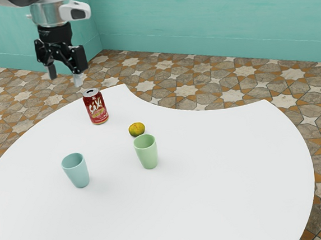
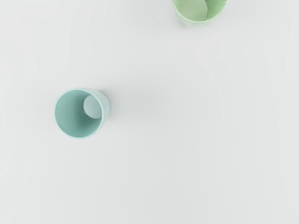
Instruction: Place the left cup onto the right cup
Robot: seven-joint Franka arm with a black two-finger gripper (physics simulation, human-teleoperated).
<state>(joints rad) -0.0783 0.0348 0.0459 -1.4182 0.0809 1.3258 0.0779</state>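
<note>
Fingers open, empty, high above your tabletop; teal cup stands upright, apart from green cup, so grasp it first.

A pale teal cup, a light green cup, a red can, a yellow-green fruit; the bench was white, the claw black; floor tiles bore brown, orange and cream stars.

Arm raised high, end effector pointing straight down, fingers spread apart
</note>
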